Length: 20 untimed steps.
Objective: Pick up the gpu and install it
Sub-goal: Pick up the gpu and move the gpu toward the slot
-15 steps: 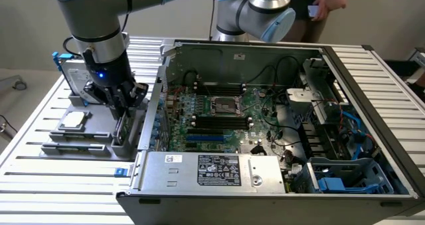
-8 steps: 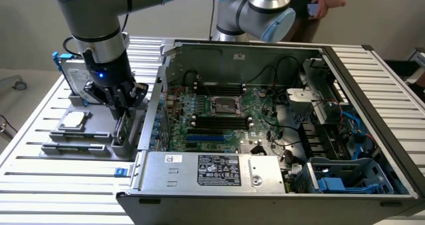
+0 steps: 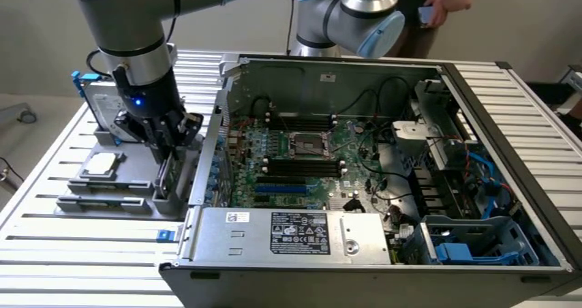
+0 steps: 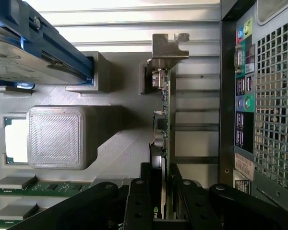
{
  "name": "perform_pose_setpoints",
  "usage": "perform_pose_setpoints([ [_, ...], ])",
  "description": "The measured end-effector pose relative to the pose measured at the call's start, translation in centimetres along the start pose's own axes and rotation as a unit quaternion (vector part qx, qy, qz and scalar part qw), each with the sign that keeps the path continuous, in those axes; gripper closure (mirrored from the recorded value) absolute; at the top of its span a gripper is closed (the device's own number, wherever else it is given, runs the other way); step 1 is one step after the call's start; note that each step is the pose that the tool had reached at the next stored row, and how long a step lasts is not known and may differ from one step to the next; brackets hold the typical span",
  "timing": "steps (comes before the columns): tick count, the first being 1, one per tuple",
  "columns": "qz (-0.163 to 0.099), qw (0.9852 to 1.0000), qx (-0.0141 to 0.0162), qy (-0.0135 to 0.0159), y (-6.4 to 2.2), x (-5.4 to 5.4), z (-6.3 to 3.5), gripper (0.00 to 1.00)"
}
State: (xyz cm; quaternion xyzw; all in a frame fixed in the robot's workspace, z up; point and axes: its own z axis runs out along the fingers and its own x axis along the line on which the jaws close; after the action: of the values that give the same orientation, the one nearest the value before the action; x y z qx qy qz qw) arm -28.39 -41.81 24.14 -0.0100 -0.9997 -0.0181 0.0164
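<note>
Clamped onto gpu w/ both fingers, one each side of the board. Gripped edge-on, upright in grey holder on worktop, bracket end far from wrist, just beside case rear. Looks approx halfway thru pickup: grasped, not yet lifted clear of holder, as far as can tell. Not yet carried over to case nor seated in blue mobo slots – install undone.

table: I see a slatted aluminium top, slats running 9-to-3 in the exterior view
9 o'clock: grey parts fixture, flat on the slats
centre to 3 o'clock: open PC case, just beside the fixture
</note>
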Motion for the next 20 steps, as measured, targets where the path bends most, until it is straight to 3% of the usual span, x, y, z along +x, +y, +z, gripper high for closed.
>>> perform_pose_setpoints([
  [20, -0.001, 1.0, 0.0001, 0.0002, 0.29, 0.2, -8.98, 0.74],
])
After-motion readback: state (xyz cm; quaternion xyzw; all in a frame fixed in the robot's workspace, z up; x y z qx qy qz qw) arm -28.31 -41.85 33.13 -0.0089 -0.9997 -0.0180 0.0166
